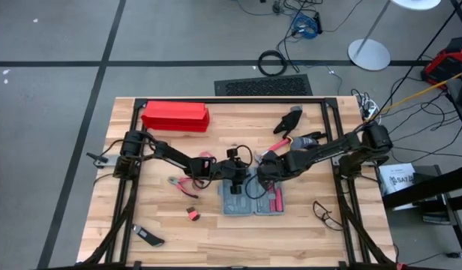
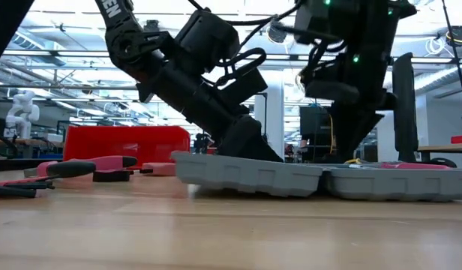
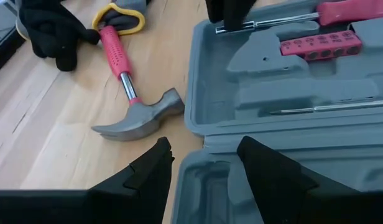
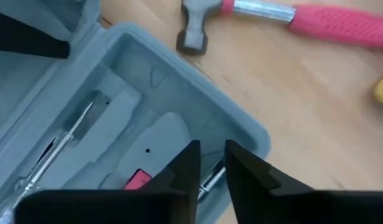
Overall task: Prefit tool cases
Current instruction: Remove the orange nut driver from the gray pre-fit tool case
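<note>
The blue-grey tool case (image 1: 242,199) lies open and flat in the middle of the table, grey recesses up (image 3: 291,93). My left gripper (image 3: 204,143) is open at the far rim of its left half, one finger outside the wall and one over the tray. My right gripper (image 4: 211,148) is over the far end of the right half, slightly open around a pink-handled screwdriver (image 3: 285,22). A pink bit holder (image 3: 319,45) and a thin metal driver (image 3: 328,107) rest in recesses. My left gripper stands astride the case's far wall (image 3: 201,165) near the hinge; I cannot tell whether a finger touches it. My right gripper straddles the screwdriver's bare metal shaft (image 4: 210,178) near its free end with both fingers, coming from above. The screwdriver lies in the case's right half.
A pink-handled claw hammer (image 3: 135,115) lies just beyond the case's far edge, a black glove (image 1: 291,120) past it. A long red box (image 1: 175,116) sits at the far left. Pliers (image 1: 182,184), a small red item (image 1: 192,214) and a pair of glasses lie around the case.
</note>
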### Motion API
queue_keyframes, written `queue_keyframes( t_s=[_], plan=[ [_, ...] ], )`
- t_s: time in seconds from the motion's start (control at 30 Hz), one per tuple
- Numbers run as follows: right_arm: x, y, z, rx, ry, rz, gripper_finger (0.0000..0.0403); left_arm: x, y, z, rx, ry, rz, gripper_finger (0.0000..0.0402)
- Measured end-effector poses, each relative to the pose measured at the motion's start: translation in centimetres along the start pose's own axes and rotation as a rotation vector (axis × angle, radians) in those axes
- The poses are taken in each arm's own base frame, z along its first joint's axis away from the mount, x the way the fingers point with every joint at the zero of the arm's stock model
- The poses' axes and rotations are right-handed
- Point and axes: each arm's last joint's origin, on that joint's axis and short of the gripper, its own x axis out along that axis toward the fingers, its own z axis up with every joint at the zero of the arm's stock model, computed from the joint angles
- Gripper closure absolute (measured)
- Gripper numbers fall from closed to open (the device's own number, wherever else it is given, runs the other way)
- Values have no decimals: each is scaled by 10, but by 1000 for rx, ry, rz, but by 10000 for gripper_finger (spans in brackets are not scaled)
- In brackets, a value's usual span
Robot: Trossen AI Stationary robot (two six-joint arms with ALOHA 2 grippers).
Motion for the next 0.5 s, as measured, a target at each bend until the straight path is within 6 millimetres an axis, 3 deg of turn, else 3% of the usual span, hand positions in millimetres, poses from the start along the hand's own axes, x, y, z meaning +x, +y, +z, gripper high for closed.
queue_keyframes(
  t_s=[0.2,0.5],
  plan=[
    [4,0,1,81,42,8,295,0,-1,-1,1,11,-5,199],
    [4,1,-1,100,56,10,300,0,-2,-3,-36,17,-6,199]
  ],
)
